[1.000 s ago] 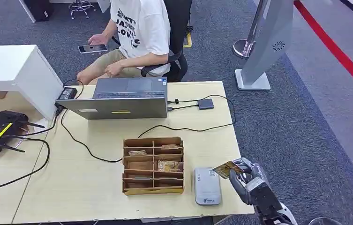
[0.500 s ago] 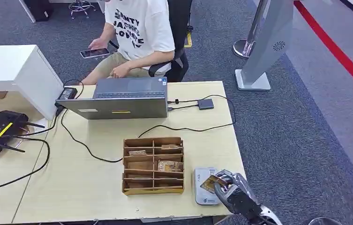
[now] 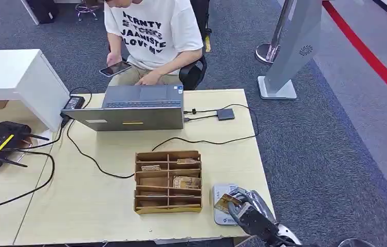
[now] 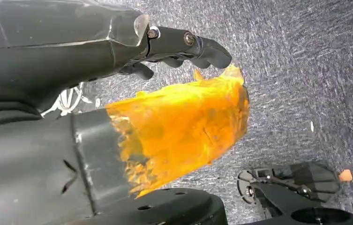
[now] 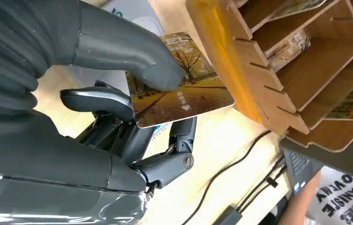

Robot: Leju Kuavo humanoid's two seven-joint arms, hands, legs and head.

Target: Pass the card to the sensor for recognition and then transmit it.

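Pale wood forms the bench (image 3: 104, 206), which carries a grey laptop (image 3: 132, 108) at its far edge, black cables, and a brown wooden organiser (image 3: 168, 181) with slotted compartments holding a few cards. Behind the laptop sits a person (image 3: 152, 36) in a white T-shirt printed with dark capital letters, too blurred in the head view to read with certainty, holding a phone (image 3: 114, 68). Just beside the organiser lies the grey sensor (image 3: 223, 206), a flat pad with a small blue mark on its near end; the writing there cannot be read. Over that pad sits the right hand (image 3: 247, 213), its thumb pressed on top of the card (image 3: 225, 201) and its darker fingers (image 5: 113, 105) closed underneath, so the card is gripped flat above the sensor, close to the organiser's edge. Whether the card touches the pad cannot be told. The card's face shows an autumn scene of yellow trees with small white characters and an arrow, too small to read. The left hand (image 4: 184, 47) hangs above grey carpet with its fingers curled in on nothing.
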